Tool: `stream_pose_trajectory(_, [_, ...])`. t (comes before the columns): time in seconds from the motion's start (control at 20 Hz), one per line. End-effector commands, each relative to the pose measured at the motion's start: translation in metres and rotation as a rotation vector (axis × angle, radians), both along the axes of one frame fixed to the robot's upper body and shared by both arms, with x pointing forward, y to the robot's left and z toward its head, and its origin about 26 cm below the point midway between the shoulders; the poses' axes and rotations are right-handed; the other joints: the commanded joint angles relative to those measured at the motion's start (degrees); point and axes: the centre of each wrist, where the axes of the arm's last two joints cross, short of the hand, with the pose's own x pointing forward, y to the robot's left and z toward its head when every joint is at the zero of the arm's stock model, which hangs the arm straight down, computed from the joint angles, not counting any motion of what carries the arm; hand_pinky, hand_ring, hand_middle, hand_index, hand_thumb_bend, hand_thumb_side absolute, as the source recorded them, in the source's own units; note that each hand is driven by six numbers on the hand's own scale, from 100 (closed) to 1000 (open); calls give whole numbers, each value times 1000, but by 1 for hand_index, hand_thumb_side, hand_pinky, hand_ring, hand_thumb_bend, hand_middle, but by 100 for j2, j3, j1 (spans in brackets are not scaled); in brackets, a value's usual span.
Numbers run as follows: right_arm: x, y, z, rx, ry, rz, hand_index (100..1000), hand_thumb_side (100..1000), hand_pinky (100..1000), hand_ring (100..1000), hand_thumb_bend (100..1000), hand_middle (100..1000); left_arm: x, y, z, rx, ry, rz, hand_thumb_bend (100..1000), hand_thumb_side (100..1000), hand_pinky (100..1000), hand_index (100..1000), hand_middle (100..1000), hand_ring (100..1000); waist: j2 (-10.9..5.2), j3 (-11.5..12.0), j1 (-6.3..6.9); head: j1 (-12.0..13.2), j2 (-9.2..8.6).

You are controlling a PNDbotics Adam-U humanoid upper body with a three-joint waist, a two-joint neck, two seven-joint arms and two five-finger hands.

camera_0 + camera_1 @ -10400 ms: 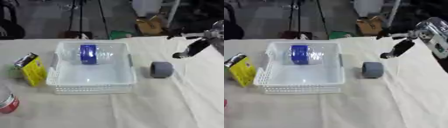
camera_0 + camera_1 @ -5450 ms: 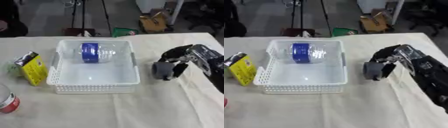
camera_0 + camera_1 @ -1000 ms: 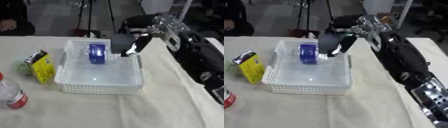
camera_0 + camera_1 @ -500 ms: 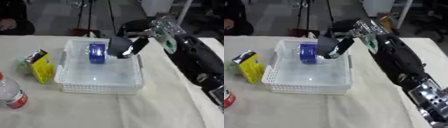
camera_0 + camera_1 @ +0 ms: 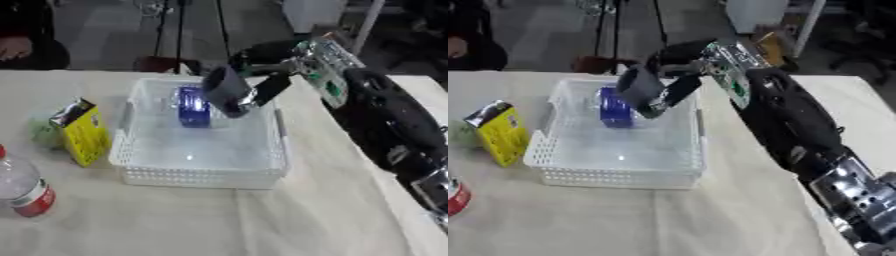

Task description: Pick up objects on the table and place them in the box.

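Grey cup sits pinched in my right hand point(image 5: 262, 75) above the white basket point(image 5: 201, 172), beside the blue-labelled bottle point(image 5: 193, 106) lying inside the basket's far end.

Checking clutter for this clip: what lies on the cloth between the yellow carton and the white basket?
Nothing: in the left eye view, only bare cloth separates the yellow carton from the white basket's left wall.
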Motion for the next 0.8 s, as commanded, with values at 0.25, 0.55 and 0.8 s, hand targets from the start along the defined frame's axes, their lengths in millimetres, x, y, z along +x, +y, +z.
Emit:
stream_pose_trajectory(0.25, [-2, 0, 21, -168, 46, 62, 1000, 1000, 1000, 1000, 152, 722, -2, -2, 8, 4, -28, -3, 100, 555, 768, 743, 748, 717, -72, -6, 28, -12, -23])
stream_pose_trajectory(0.55, [-2, 0, 25, -240, 66, 21, 1000, 1000, 1000, 1000, 403, 785, -1, -2, 8, 2, -30, -2, 100, 556, 768, 743, 748, 717, -77, -4, 23, -20, -34])
stream_pose_trajectory(0.8, [-2, 0, 25, -282, 83, -4, 1000, 939, 1000, 1000, 595, 864, -1, -2, 8, 2, -29, 0, 100, 556, 769, 742, 748, 718, -84, 1, 14, -22, -34])
